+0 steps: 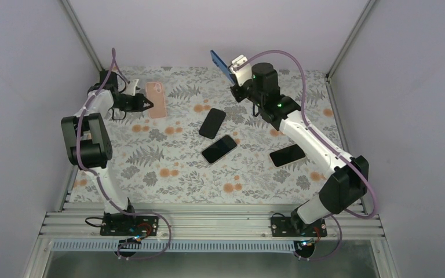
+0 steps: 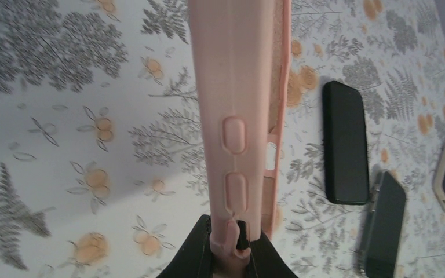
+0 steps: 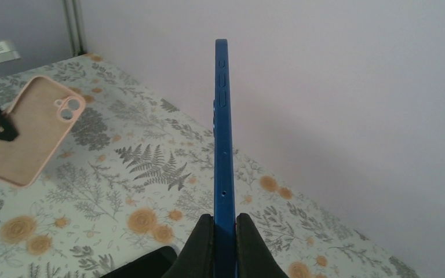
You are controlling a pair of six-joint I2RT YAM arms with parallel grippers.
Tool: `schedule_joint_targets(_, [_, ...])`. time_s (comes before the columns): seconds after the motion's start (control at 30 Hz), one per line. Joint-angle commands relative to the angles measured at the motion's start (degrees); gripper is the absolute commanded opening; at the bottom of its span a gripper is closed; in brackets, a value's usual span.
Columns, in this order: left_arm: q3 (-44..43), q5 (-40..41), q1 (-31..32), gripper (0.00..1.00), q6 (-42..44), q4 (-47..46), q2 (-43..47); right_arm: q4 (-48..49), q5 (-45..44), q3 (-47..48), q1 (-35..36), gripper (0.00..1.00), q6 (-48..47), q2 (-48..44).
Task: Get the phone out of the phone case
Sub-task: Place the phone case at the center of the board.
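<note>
Separation appears complete. The left pincer (image 2: 230, 231) clamps the empty pink case (image 2: 237, 87) at 10 o'clock. The right pincer (image 3: 225, 231) clamps the blue phone (image 3: 223, 127), raised at 12 o'clock. Next move: lower both onto the worktop (image 1: 150, 174), avoiding the three loose phones (image 1: 219, 149).

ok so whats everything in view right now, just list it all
phone case: 1, pink, empty, far left, held by one edge
phone: 1, blue, lifted off the table at the far middle
other phones: 3, dark faces, lying flat mid-table
table cover: 1, white with grey ferns and orange flowers, under everything
rail: 1, silver, near edge, carrying the arm bases
arms: 2, white and black, left and right
left gripper: 1, black, shut on the phone case
right gripper: 1, black, shut on the phone
</note>
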State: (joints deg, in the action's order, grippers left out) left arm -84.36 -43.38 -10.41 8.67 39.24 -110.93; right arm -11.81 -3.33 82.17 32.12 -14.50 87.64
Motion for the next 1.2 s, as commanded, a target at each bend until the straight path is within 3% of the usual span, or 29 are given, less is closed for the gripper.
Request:
schedule_joint_targets(0.0, [-5.8, 1.1, -0.9, 0.02, 7.7, 2.5, -3.5, 2.3, 3.9, -1.1, -0.2, 0.04, 1.3, -3.1])
schedule_joint_targets(0.17, [-7.3, 2.8, -1.1, 0.02, 9.0, 0.4, -7.1, 1.4, 6.6, -1.8, -0.2, 0.04, 1.1, -4.0])
schedule_joint_targets(0.6, [-23.2, 0.3, -3.0, 0.02, 11.0, 6.2, -24.0, 0.0, 9.9, -1.6, -0.2, 0.04, 1.4, -4.1])
schedule_joint_targets(0.9, [-27.7, 6.5, -3.0, 0.04, 10.8, 5.9, -29.2, -0.3, 10.7, -1.5, -0.1, 0.04, 1.5, -3.7])
schedule_joint_targets(1.17, [-26.0, 12.7, -2.8, 0.24, 9.8, 2.5, -28.7, -0.2, 11.3, -1.7, -0.2, 0.04, 1.7, -3.5])
